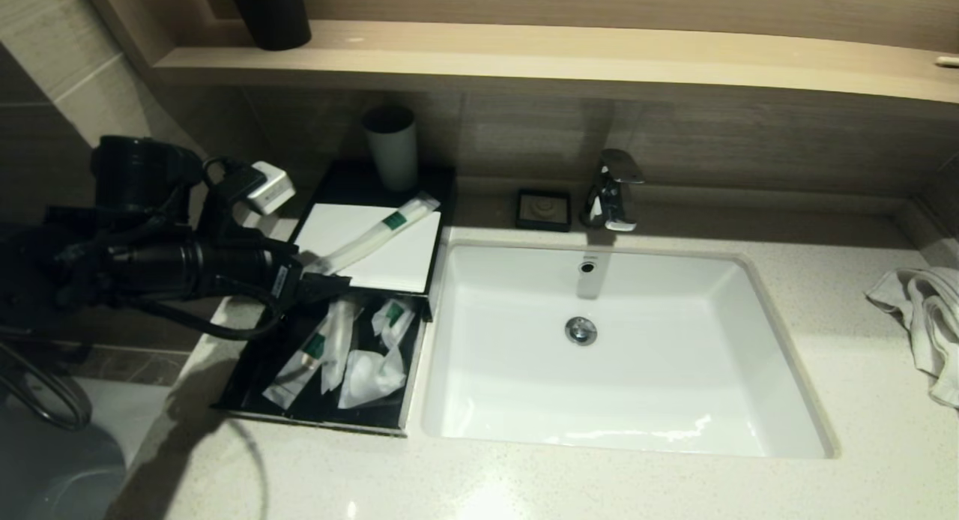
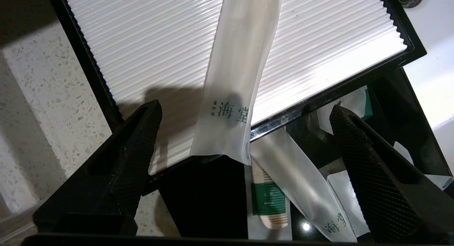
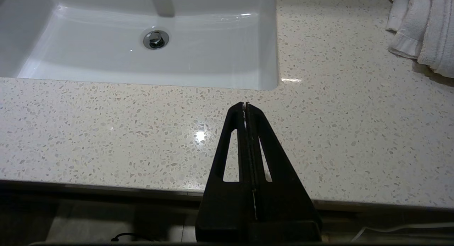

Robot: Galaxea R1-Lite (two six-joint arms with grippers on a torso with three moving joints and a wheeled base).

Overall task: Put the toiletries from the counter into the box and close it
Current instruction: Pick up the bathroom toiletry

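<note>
The black box (image 1: 243, 389) stands open left of the sink, with several white toiletry sachets (image 1: 352, 359) inside. Its lid (image 1: 389, 269) lies open behind it, white ribbed inside up. One long white sachet (image 1: 378, 235) lies slanted on the lid, its near end over the edge toward the box. My left gripper (image 1: 322, 276) is open, low at that near end. In the left wrist view the sachet (image 2: 241, 61) ends between the spread fingers (image 2: 142, 146), untouched, with a comb sachet (image 2: 269, 203) below. My right gripper (image 3: 245, 105) is shut and empty over the counter's front edge.
The white sink (image 1: 509, 295) lies right of the box, with a faucet (image 1: 613, 190) and a black soap dish (image 1: 543, 209) behind it. A grey cup (image 1: 392, 149) stands behind the lid. A white towel (image 1: 925, 318) lies at the far right.
</note>
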